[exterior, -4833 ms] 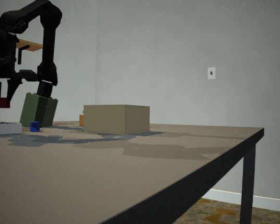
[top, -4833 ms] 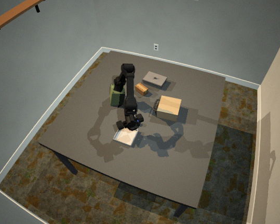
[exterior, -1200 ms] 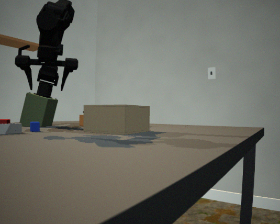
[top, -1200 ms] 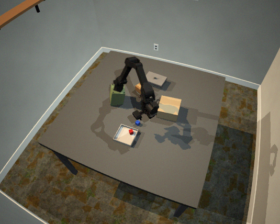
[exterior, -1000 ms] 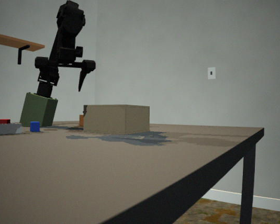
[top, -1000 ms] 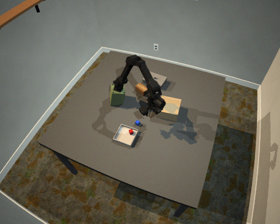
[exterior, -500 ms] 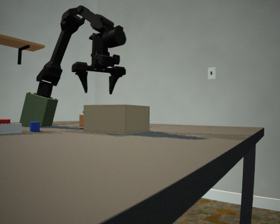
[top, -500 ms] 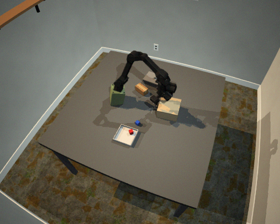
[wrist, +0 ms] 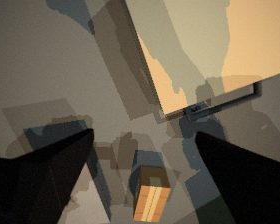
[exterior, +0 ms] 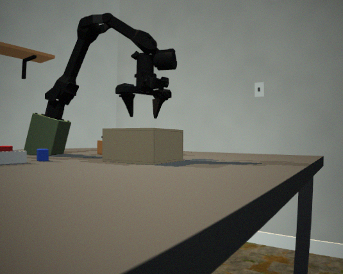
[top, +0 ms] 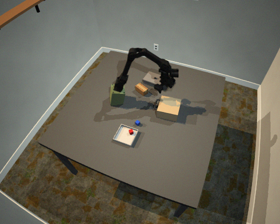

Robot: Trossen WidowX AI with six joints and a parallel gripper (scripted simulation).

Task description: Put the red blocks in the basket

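Observation:
A red block [top: 131,131] lies inside the shallow white basket [top: 125,135] near the table's middle; it also shows at the far left of the side view [exterior: 5,148]. A blue block [top: 137,122] sits on the table just behind the basket. My gripper [top: 160,87] hangs open and empty in the air behind the tan drawer unit [top: 168,107]. In the side view the gripper [exterior: 142,110] is well above the unit [exterior: 142,145]. The wrist view shows the unit's top [wrist: 211,50] and its handle [wrist: 221,102] at the upper right.
A flat grey lidded box [top: 151,78] stands at the back, behind the gripper. A small orange wooden block [top: 141,89] lies between it and the green robot base [top: 117,95], and shows in the wrist view [wrist: 152,200].

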